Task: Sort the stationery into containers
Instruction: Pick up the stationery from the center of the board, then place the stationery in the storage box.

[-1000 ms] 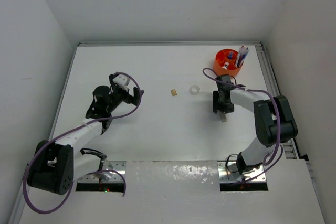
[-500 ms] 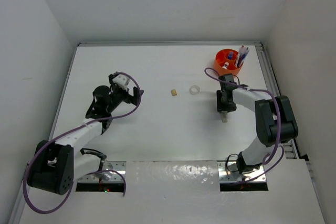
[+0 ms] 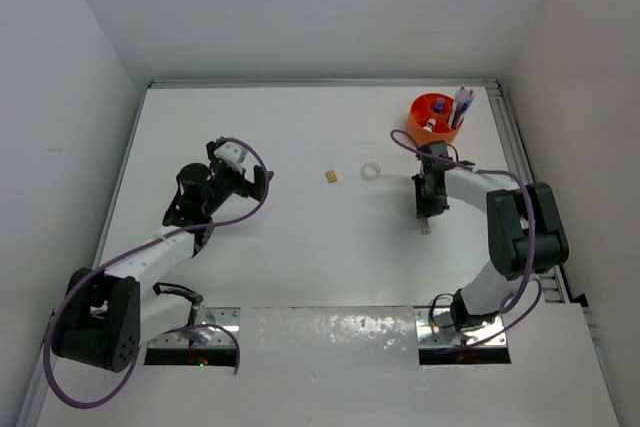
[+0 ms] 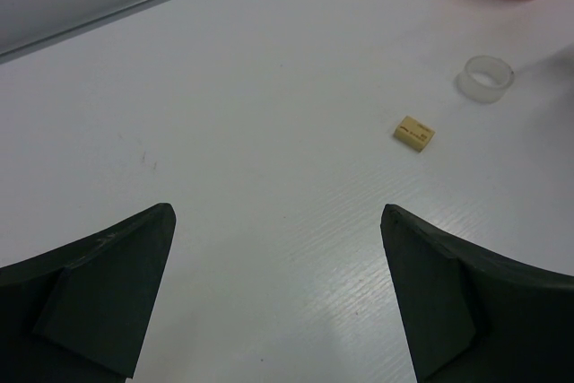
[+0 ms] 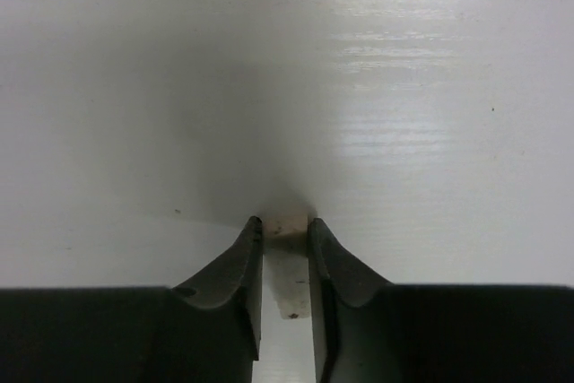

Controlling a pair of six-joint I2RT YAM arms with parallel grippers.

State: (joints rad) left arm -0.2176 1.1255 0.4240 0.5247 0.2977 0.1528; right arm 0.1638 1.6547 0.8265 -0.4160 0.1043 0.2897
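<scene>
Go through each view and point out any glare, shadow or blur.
Top external: even light, with glare on the glossy plate at the near edge. Left wrist: tan eraser sharp, the near fingers dark with little detail. Right wrist: bright streaks on the table, a soft shadow around the white eraser.

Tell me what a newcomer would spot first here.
The orange tub at the far right corner of the table, with pens standing in it, is the only strong colour. On its near side, the right gripper pinches a white eraser lying on the table. A tan eraser and a clear tape ring sit loose mid-table, and the left gripper hangs open on the left.
</scene>
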